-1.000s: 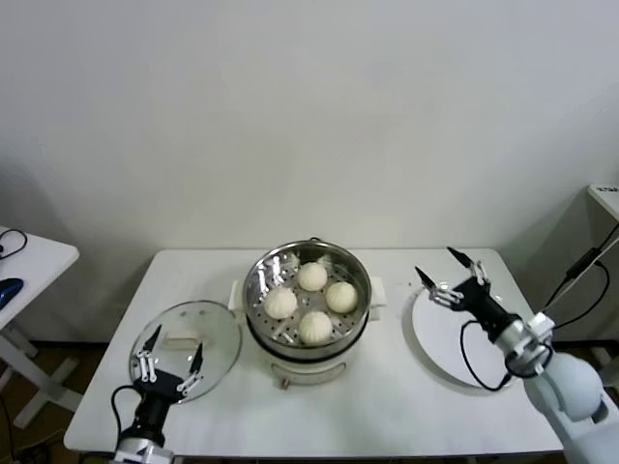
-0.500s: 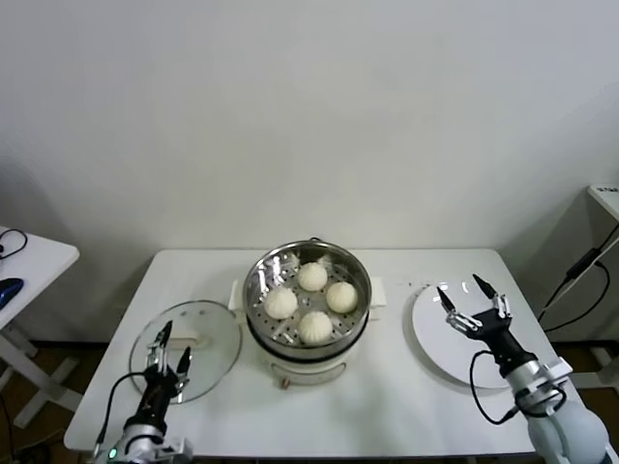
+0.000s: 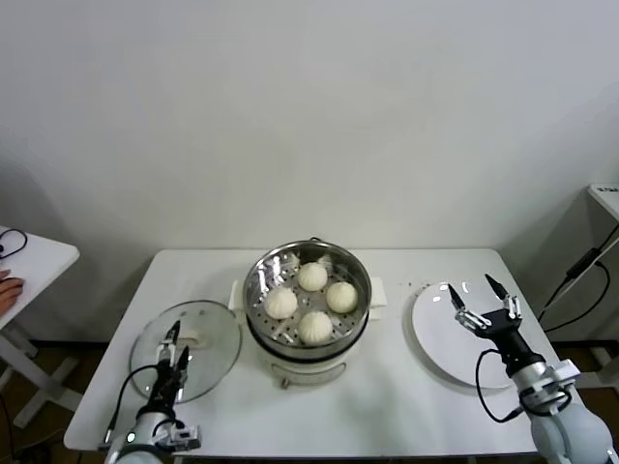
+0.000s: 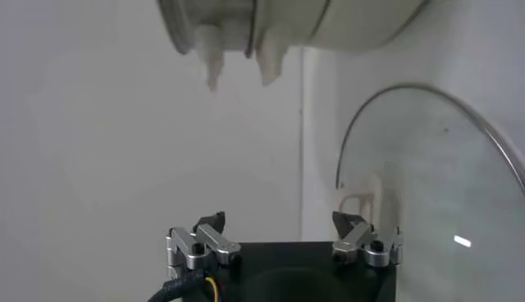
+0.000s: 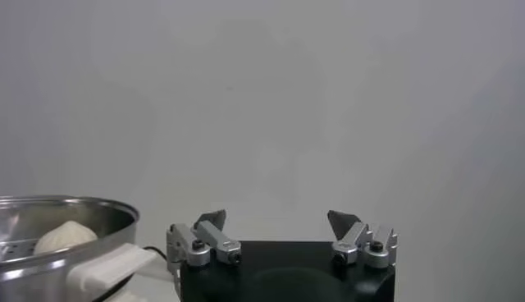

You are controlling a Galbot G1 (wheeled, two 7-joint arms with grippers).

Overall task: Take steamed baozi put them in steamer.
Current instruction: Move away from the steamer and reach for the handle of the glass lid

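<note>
The steamer (image 3: 254,286) stands at the middle of the white table, a shiny steel pot on a white base. Several cream-white baozi (image 3: 311,276) lie on its perforated tray. My left gripper (image 3: 179,340) hangs open and empty over the near edge of the glass lid, left of the steamer. In the left wrist view, the open left gripper (image 4: 277,218) looks toward the steamer (image 4: 328,20). My right gripper (image 3: 468,283) is open and empty above the white plate, right of the steamer. The right wrist view shows the right gripper (image 5: 276,215), the steamer's rim (image 5: 49,205) and one baozi (image 5: 66,235).
A round glass lid (image 3: 208,338) with a white handle lies flat at the table's left front, also the lid (image 4: 426,164) in the left wrist view. An empty white plate (image 3: 450,343) lies at the right. A side table (image 3: 29,256) stands far left, with a hand (image 3: 5,290) at its edge.
The right gripper has drawn back from the plate's far edge toward me, still open. The left gripper has turned edge-on and moved lower. A hand has appeared at the far left.
</note>
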